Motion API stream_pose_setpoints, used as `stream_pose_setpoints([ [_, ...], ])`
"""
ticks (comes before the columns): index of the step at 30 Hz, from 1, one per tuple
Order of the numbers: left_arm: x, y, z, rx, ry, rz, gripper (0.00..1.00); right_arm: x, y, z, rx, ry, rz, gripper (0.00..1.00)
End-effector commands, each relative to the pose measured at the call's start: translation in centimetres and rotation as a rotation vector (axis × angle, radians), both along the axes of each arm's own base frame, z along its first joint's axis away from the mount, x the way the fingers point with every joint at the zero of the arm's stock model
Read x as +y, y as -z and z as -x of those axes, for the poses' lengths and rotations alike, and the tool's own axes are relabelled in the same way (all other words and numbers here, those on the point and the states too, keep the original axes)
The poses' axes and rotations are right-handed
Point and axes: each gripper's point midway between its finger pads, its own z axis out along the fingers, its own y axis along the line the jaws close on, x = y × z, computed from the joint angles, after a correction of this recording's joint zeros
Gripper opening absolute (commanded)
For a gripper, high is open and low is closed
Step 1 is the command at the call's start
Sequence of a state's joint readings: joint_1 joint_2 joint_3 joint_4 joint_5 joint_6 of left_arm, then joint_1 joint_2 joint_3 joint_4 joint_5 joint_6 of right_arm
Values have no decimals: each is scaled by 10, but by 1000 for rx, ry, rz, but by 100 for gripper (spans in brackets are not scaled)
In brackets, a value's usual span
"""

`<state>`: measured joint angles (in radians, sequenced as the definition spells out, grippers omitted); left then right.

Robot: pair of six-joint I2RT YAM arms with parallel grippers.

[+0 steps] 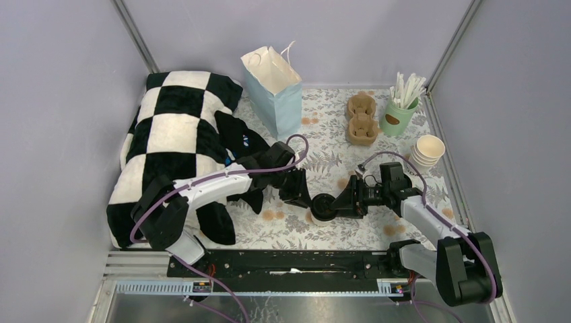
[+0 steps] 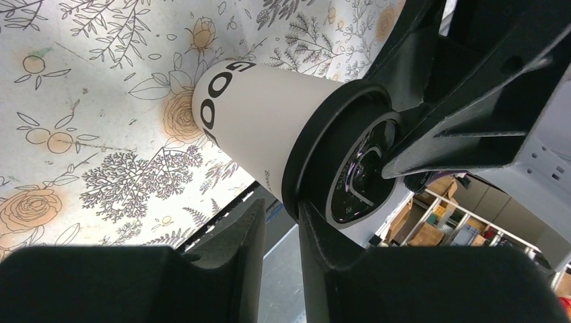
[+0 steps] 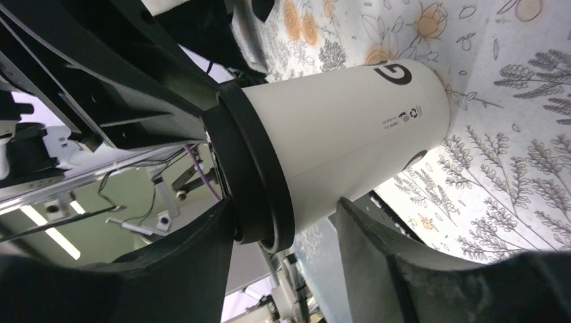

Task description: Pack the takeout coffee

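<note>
My left gripper (image 1: 306, 198) and right gripper (image 1: 337, 205) meet at the coffee (image 1: 322, 207); the bag (image 1: 277, 94) stands open behind.

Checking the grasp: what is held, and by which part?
The takeout coffee, at the rim of its black lid: left gripper touches it at most; right gripper straddles it, grip unclear.

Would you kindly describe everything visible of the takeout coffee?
The takeout coffee is a small white paper cup, dark lettering on its side, closed by a round black plastic lid. It is upright over the floral cloth, near the front, between the left gripper and right gripper; a right finger reaches across the lid.
</note>
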<state>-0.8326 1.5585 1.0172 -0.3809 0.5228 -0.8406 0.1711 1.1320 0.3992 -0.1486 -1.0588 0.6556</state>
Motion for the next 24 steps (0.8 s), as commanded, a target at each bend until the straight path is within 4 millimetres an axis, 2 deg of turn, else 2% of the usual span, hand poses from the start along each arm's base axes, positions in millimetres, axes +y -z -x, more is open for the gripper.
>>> stream_pose_setpoints([
  [1,19,32,5,-42,3,-158,28,-17,22,-11,-84,53,209,65],
  [7,17,25,0,-60,-7,-168,29,-13,-2,-6,-79,-9,171,81],
  [11,15,16,-4,-69,-10,-162,31,-13,-10,-2,-89,-34,165,87],
  [18,6,-14,-13,-105,-16,-129,40,-12,-13,-3,-88,-31,152,89],
  [24,3,-29,-14,-116,-11,-113,44,-11,-20,-2,-96,-40,139,91],
])
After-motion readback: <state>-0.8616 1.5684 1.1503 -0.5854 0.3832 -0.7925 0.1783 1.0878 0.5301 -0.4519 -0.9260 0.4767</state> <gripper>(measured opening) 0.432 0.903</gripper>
